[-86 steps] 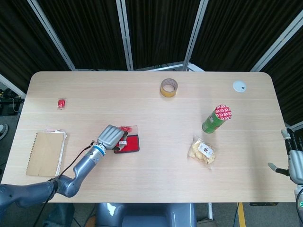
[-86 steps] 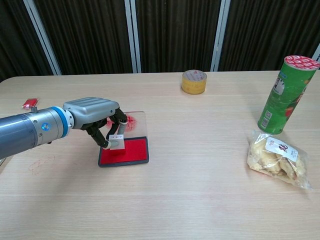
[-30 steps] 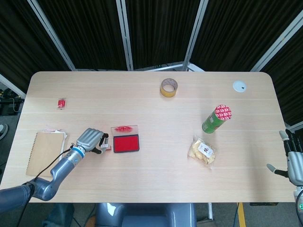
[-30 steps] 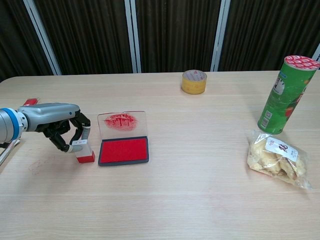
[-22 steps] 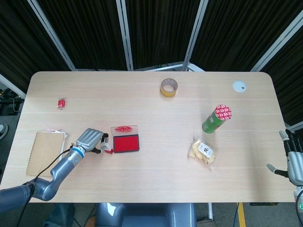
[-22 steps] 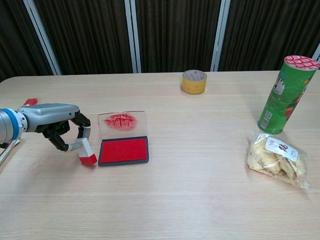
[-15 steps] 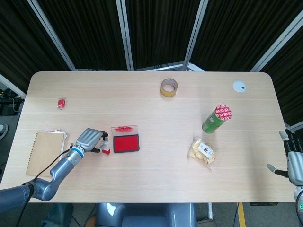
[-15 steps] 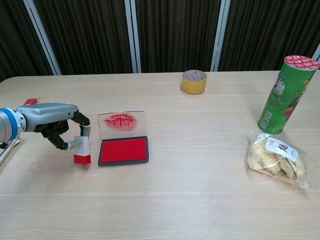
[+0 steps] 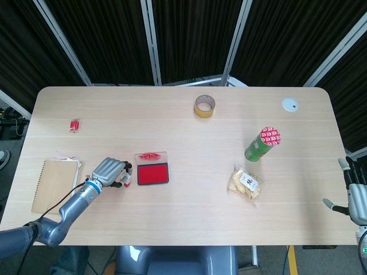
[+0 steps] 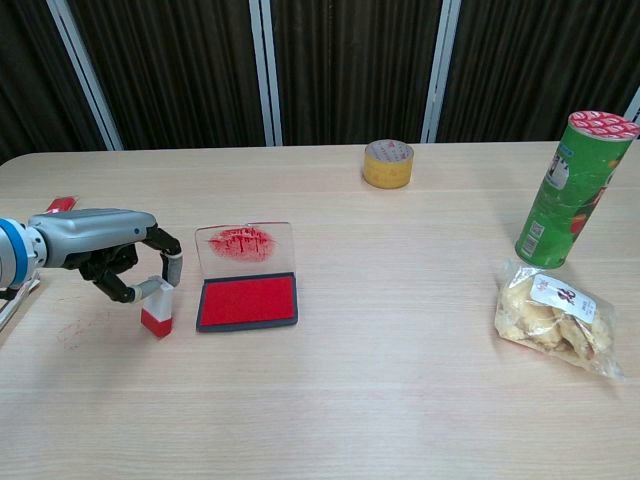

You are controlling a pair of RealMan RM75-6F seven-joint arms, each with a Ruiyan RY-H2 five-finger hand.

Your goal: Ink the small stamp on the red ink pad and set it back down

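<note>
Left hand (image 10: 110, 250) pinching stamp (image 10: 157, 310) betw. thumb & fingertips; stamp upright, red base seemingly on table (image 10: 330, 400) left of centre, just left of ink pad (image 10: 248, 301), not touching.

Risks: uneven release could tip stamp, smear wet ink on wood. Fingers may drag it on retreat.

Right hand (image 9: 356, 197) idle off right edge, fingers spread.
</note>
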